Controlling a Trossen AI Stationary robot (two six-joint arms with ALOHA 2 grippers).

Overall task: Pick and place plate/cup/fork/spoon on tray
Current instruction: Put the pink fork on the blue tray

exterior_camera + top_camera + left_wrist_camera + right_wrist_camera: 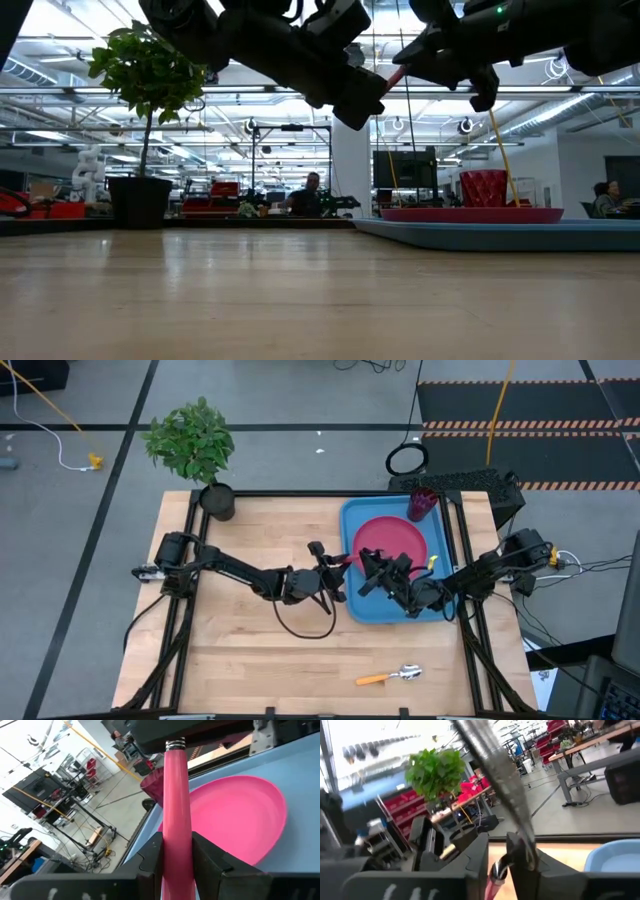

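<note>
A utensil with a pink handle (176, 805) and a metal front part (502, 775) is held in the air between my two grippers, over the left rim of the blue tray (352, 600); whether it is a fork or a spoon, I cannot tell. My left gripper (335, 567) is shut on the handle. My right gripper (372, 572) is opening around the metal part. The pink-red plate (390, 540) lies flat in the tray. The dark red cup (422, 503) stands upright at the tray's far right corner. My left gripper pinches the pink handle (176, 857) between its two fingers, which lie along it. The fingers come level from the table's left. The utensil is clear of the tray and plate. My right gripper is letting go of the metal neck (524, 840) just past the pink handle's end (495, 872), from the table's right. The metal part sticks out beyond the fingers.
A spoon with an orange handle (390, 676) lies on the wood near the table's front edge. A potted plant (195, 445) stands at the far left corner. A small yellow object (432, 563) shows at the tray's right side. People sit in the room beyond the table (312, 195).
</note>
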